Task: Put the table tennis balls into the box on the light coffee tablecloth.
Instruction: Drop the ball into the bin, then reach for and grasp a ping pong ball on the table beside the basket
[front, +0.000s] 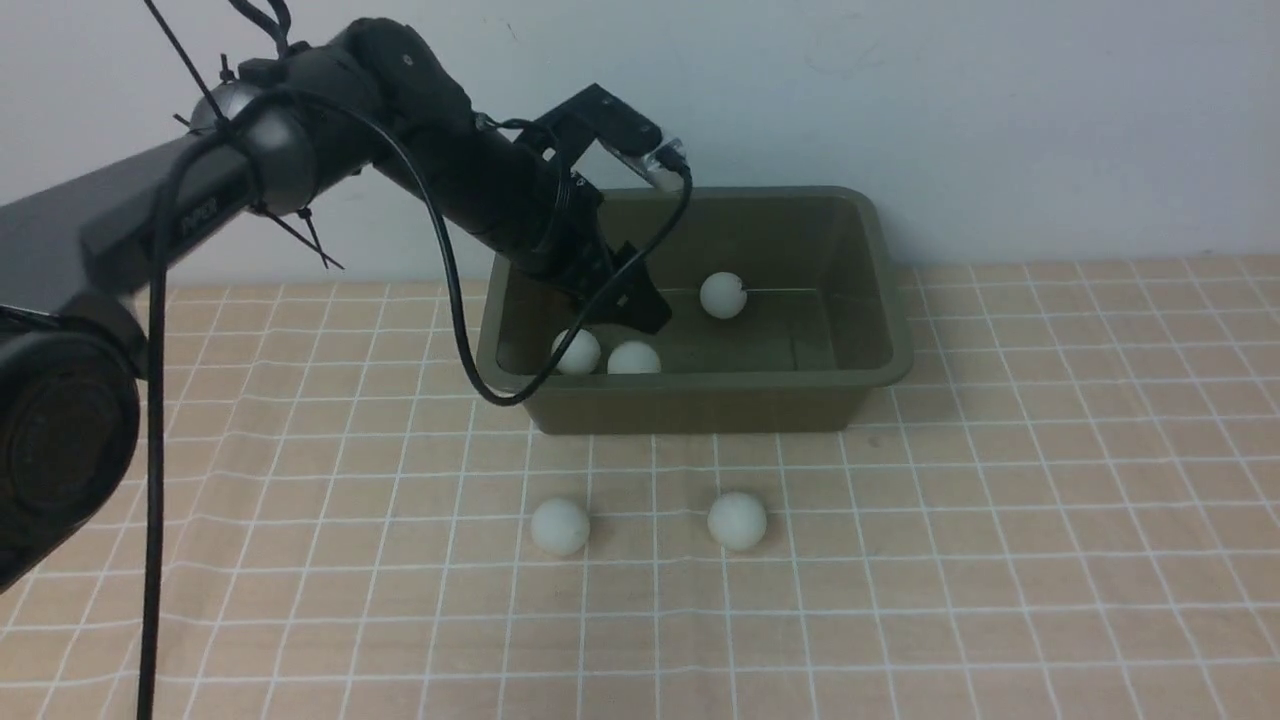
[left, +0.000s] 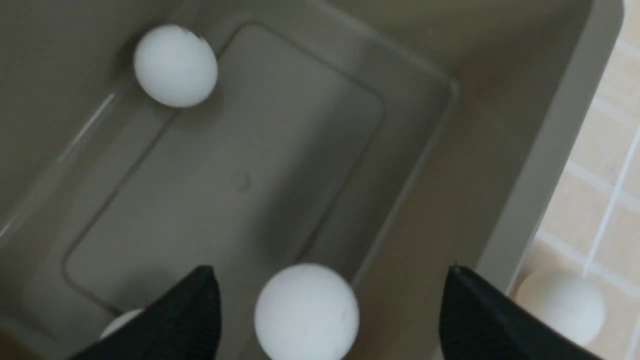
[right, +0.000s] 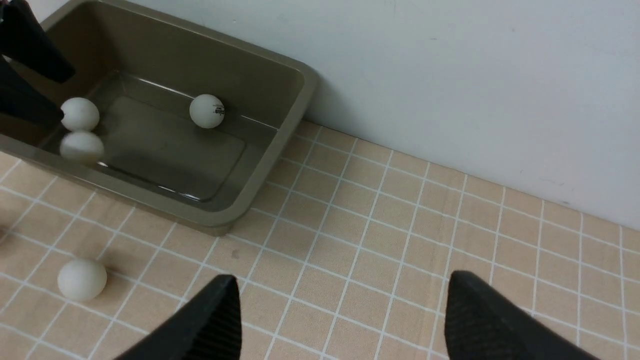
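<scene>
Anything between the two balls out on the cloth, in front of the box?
Nothing. The front view shows only bare cloth between the left ball and the right ball.

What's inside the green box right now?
Three table tennis balls: two near the box's left end, one by the far wall. The left gripper reaches in, hiding some floor.
</scene>
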